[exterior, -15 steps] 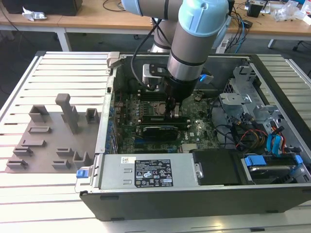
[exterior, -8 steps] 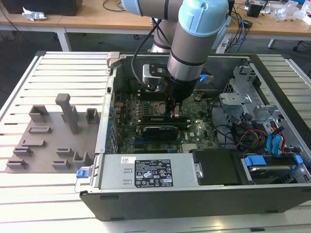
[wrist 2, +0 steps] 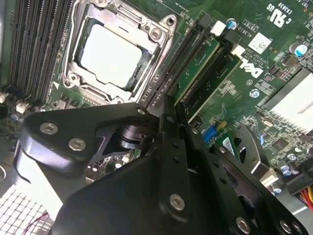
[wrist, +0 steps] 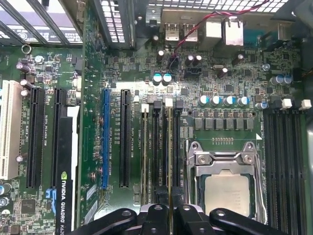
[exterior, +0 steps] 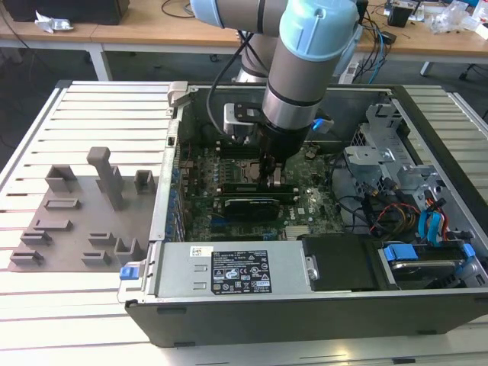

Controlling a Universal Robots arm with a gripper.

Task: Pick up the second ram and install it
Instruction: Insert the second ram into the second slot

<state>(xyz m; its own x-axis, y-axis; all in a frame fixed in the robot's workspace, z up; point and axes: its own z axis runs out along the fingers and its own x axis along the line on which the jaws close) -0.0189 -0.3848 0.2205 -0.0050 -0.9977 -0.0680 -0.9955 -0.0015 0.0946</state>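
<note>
The second ram is a thin green stick seen edge-on, standing in a memory slot beside the CPU socket. My gripper is shut on its middle, one black finger on each face. In the second wrist view the same ram runs away from the gripper, seated along its slot. Another green stick stands two slots over. In the exterior view the gripper reaches straight down onto the motherboard, just to the exterior view's right of the CPU socket.
A black graphics card lies close in front of the gripper. The power supply closes the case's near side. Drive cages and cables fill the exterior view's right. A grey fixture plate with holders lies outside the case.
</note>
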